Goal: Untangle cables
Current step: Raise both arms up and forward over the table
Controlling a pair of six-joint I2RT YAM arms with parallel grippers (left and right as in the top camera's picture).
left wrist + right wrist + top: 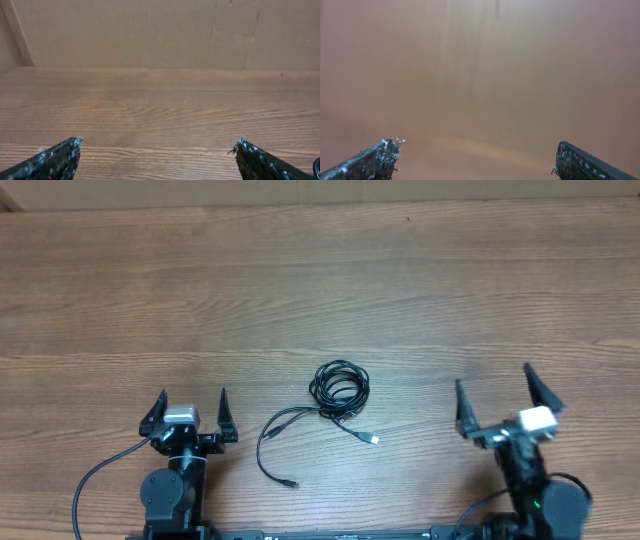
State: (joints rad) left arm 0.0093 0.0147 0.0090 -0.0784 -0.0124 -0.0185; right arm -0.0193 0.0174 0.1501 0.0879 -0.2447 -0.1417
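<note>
The cables [337, 388] lie in the middle of the wooden table as a small black coiled tangle. Two loose ends trail from it: one ends in a silver-tipped plug [374, 439], the other curves left and down to a small dark plug [291, 482]. My left gripper [191, 405] is open and empty, left of the cables near the front edge. My right gripper [493, 388] is open and empty, to the right of the cables. Neither wrist view shows the cables; the left wrist view shows bare table between my open fingers [159, 145], the right wrist view is blurred [477, 150].
The wooden table [320, 280] spans the whole overhead view. A thicker black arm wire [95, 480] loops at the left arm's base. A brown cardboard-like wall [150, 30] stands beyond the table's far edge in the left wrist view.
</note>
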